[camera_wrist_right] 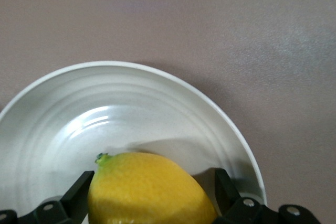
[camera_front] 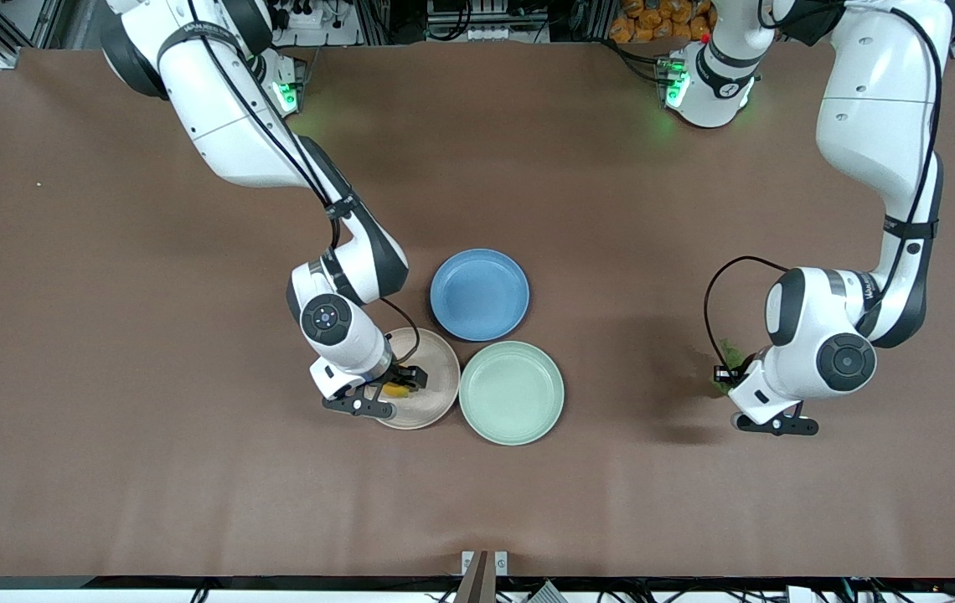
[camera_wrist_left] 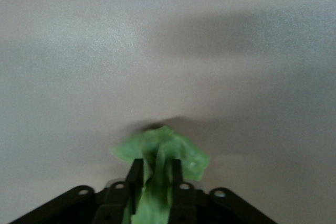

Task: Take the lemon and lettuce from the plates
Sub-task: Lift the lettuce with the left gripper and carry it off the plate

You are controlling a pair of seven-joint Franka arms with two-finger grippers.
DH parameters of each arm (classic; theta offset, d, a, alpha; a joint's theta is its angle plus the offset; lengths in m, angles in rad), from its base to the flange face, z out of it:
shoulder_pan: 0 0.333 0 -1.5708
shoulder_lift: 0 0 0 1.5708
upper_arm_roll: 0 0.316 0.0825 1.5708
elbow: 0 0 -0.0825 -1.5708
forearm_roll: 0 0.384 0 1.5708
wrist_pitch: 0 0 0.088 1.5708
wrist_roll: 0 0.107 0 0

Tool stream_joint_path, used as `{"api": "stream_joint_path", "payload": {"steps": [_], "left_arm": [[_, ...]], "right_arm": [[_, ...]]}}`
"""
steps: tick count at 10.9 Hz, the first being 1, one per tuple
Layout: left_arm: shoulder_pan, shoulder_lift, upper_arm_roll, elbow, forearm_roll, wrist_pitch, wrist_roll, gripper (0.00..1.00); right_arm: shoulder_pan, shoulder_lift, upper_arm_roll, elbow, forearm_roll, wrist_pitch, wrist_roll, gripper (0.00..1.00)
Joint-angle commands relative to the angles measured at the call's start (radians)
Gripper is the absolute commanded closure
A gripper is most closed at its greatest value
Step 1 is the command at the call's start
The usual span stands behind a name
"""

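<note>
The yellow lemon (camera_front: 396,389) (camera_wrist_right: 149,190) lies in the beige-pink plate (camera_front: 437,364) (camera_wrist_right: 157,103), at the rim toward the right arm's end. My right gripper (camera_front: 403,383) (camera_wrist_right: 152,174) is down in that plate, open, with one finger on each side of the lemon. The pale mint plate (camera_front: 511,392) beside it holds nothing. The green lettuce (camera_front: 727,353) (camera_wrist_left: 181,150) is off the plates, low over the bare table toward the left arm's end. My left gripper (camera_wrist_left: 156,165) is shut on it, and the leaf spreads out past the fingertips.
A round blue plate (camera_front: 479,295) stands farther from the front camera, close to both other plates. The brown table mat (camera_front: 193,486) stretches wide around them. The left arm's hand (camera_front: 821,352) hides most of its fingers in the front view.
</note>
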Motion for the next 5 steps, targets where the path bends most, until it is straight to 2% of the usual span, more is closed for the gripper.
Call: {"api": "stream_joint_path", "payload": {"steps": [1, 2, 3, 5], "left_arm": [[0.007, -0.016, -0.014, 0.014, 0.006, 0.005, -0.002, 0.0], [0.003, -0.029, -0.014, 0.015, 0.006, 0.005, 0.0, 0.0], [-0.002, -0.042, -0.015, 0.02, 0.006, 0.005, 0.005, 0.0], [-0.008, -0.094, -0.02, 0.021, 0.009, 0.005, 0.012, 0.0]], "right_arm": [[0.014, 0.019, -0.01, 0.015, -0.024, 0.015, 0.037, 0.02], [0.014, 0.019, -0.01, 0.015, -0.024, 0.015, 0.037, 0.05], [0.016, 0.019, -0.01, 0.015, -0.024, 0.015, 0.037, 0.12], [0.014, 0.019, -0.01, 0.015, -0.053, 0.014, 0.036, 0.33]]}}
